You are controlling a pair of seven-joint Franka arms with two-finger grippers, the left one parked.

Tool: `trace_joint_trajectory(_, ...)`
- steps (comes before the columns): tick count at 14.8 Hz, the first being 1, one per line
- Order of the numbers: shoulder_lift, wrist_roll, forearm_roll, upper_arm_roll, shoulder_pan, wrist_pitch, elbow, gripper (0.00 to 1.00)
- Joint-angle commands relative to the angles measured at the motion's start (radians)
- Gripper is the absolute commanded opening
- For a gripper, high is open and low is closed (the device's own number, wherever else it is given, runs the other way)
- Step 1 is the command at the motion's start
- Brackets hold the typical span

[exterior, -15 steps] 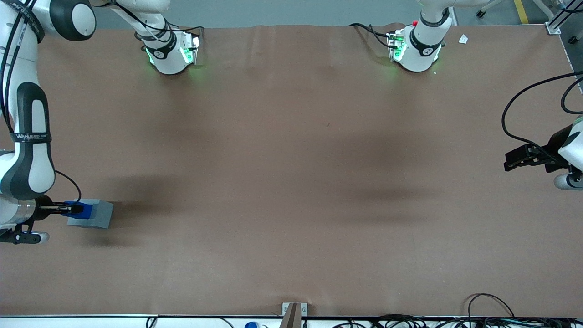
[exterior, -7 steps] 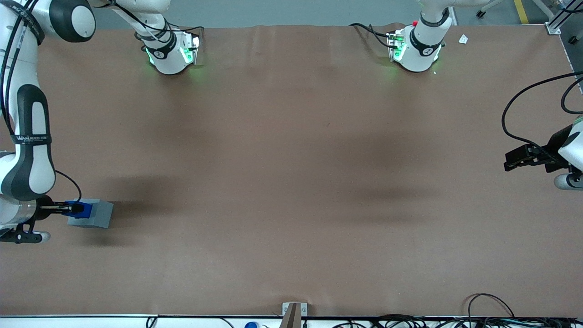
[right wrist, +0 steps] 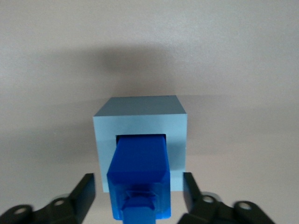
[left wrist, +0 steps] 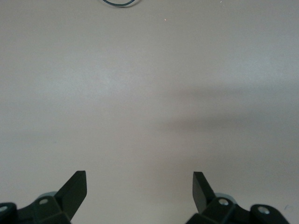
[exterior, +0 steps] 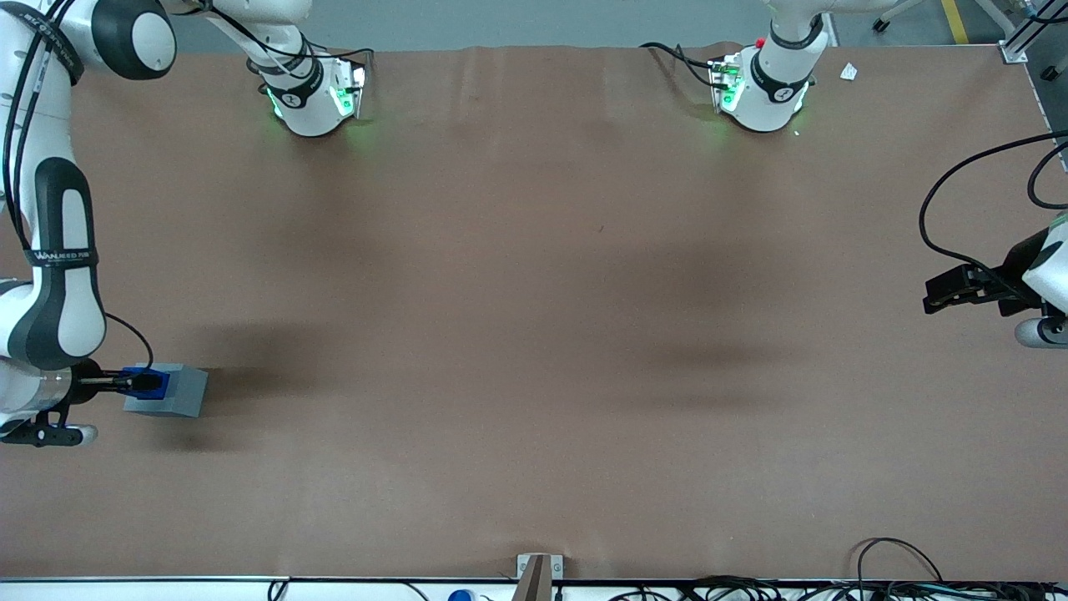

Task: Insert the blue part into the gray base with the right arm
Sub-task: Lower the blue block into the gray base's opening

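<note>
The gray base stands on the brown table near the working arm's end. The blue part sits upright in its socket, stud upward. In the right wrist view the blue part fills the square recess of the gray base and stands well above it. The right gripper hangs right above the blue part. Its gripper is open, and the fingers stand on either side of the blue part with a gap to it.
The brown table stretches toward the parked arm's end. Both arm bases with green lights stand at the table edge farthest from the front camera. Cables lie at the nearest edge.
The right arm has shifted very slightly. The blue part and the gray base stay where they were.
</note>
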Motion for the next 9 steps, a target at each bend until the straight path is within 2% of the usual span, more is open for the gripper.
trace_joint_trajectory(1, -0.025, -0.005, -0.009, 0.013, 0.011, -0.017, 0.014, 1.0)
trace_joint_trajectory(9, -0.204, 0.023, 0.007, 0.019, 0.063, -0.239, 0.011, 1.0)
